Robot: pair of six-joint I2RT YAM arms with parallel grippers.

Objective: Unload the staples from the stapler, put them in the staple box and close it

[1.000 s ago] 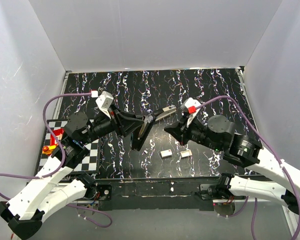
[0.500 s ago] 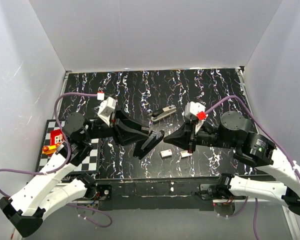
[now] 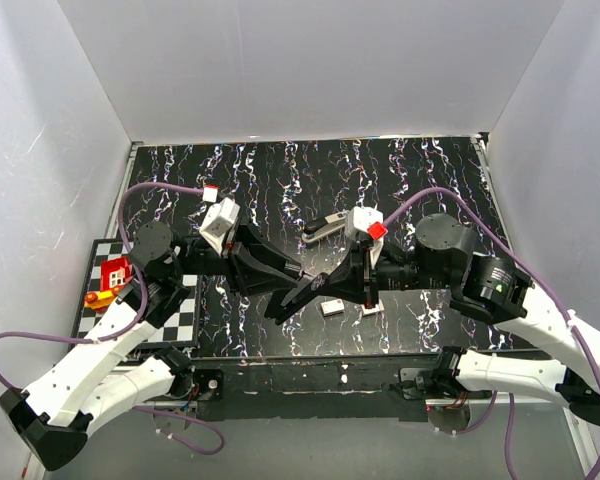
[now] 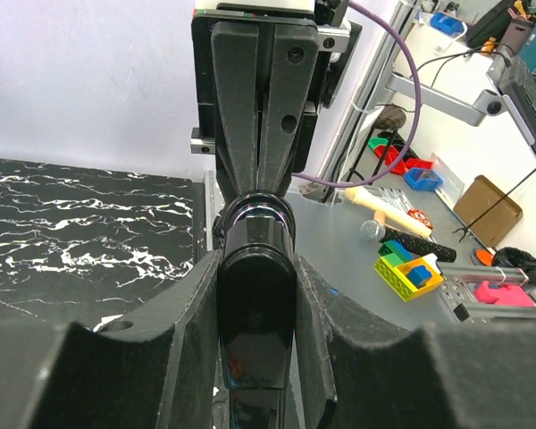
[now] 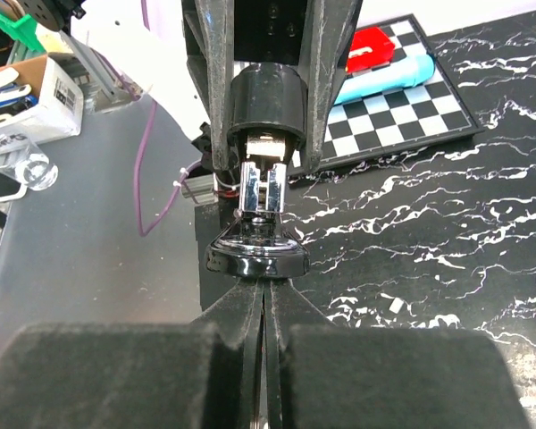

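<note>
**Setting.** Black white-veined table, white walls enclosing it on three sides.

**Holders and contents.** Checkered board lying at the table's left edge and carrying a red block and a pale-blue cylinder. Cardboard box sitting off the table; its contents cannot be made out.

**Loose items.**
- Two pale blocks are lying near the front edge, under the meeting grippers.
- A slim dark piece with a silver strip is lying further back.
- All three are resting where they were a second ago.

**Change.** A second ago the two grippers were standing apart, the left one angling down toward the front edge. Half a second ago they were closing in, and now they are meeting tip to tip over the front of the table.

**Stapler.**
- It is being held off the surface, lengthwise between the fingers of the left gripper.
- The fingers are clamping its glossy black body from both sides, with its rounded end jutting past the tips.
- A silver metal channel is showing beyond that end, with a glossy black end piece after it.

**Right gripper.** Its fingers are pressing flat together, and the tips are touching that end piece. Whether anything thin is nipped between them cannot be told.
</note>
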